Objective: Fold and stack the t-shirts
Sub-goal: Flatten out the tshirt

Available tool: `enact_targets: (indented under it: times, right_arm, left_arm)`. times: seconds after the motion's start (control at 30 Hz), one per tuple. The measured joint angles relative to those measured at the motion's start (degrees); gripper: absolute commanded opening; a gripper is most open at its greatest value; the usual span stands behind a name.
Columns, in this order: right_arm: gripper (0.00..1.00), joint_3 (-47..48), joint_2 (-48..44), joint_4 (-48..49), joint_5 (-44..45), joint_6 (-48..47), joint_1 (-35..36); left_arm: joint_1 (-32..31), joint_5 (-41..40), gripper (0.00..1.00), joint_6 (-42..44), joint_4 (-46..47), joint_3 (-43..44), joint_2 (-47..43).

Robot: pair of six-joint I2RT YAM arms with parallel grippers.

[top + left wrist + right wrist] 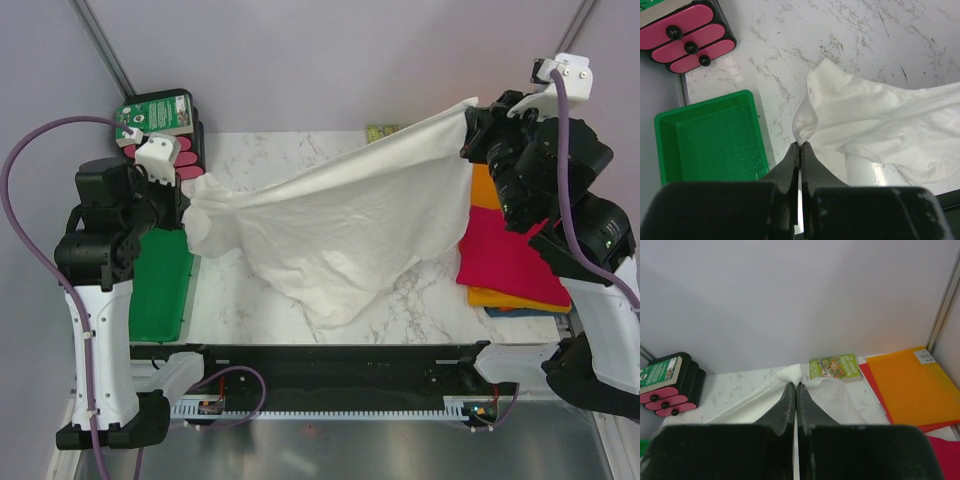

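A thin white t-shirt (345, 225) hangs stretched across the marble table between my two grippers and sags in the middle. My left gripper (190, 197) is shut on its left end, the cloth (865, 120) bunching at the fingertips of the left gripper (801, 145). My right gripper (468, 120) holds the other end raised at the back right. In the right wrist view the right gripper (795, 385) is shut on a white fold (795, 372). Folded shirts are stacked at the right: magenta (505, 255) on orange (512, 298) on blue (500, 312).
A green tray (160, 285) lies at the left edge, also in the left wrist view (710, 140). A black case with pink inserts (165, 125) stands at the back left. A small green-covered book (835, 367) lies by the back wall.
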Motion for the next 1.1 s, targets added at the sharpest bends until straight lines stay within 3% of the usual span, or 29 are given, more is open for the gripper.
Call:
enact_targets:
  times: [0.07,0.2,0.47,0.7,0.8,1.03,1.1]
  right_arm:
    - [0.0,-1.4,-0.66,-0.68,-0.28,0.63,0.0]
    - [0.0,-16.46,-8.24,6.45,-4.46,0.13,0.07]
    - [0.0,-7.61,-11.89,10.27,-4.98,-1.62,0.15]
    - [0.0,-15.78,-14.62,5.03,-3.87,-1.57,0.13]
    - [0.0,-16.63,-15.08,2.64,-3.34,-1.84,0.15]
    - [0.0,-13.55,-19.65,0.63,-2.03,-2.51,0.13]
    - [0.0,-12.85,-21.05,1.38,-0.96,-2.71,0.13]
  left_arm:
    - [0.0,0.09,0.02,0.15,0.07,-0.76,-0.72]
    - [0.0,0.28,0.02,0.2,0.39,-1.22,-0.96]
    - [-0.07,2.05,0.02,0.17,2.29,-3.67,-1.16]
    - [0.0,4.42,0.02,0.17,2.49,-2.93,-5.68]
    - [0.0,6.19,0.02,-0.28,2.73,1.31,-11.54]
    - [0.0,7.8,0.02,-3.87,5.42,24.87,-18.84]
    - [0.0,8.52,0.02,-4.5,7.1,28.02,-19.89]
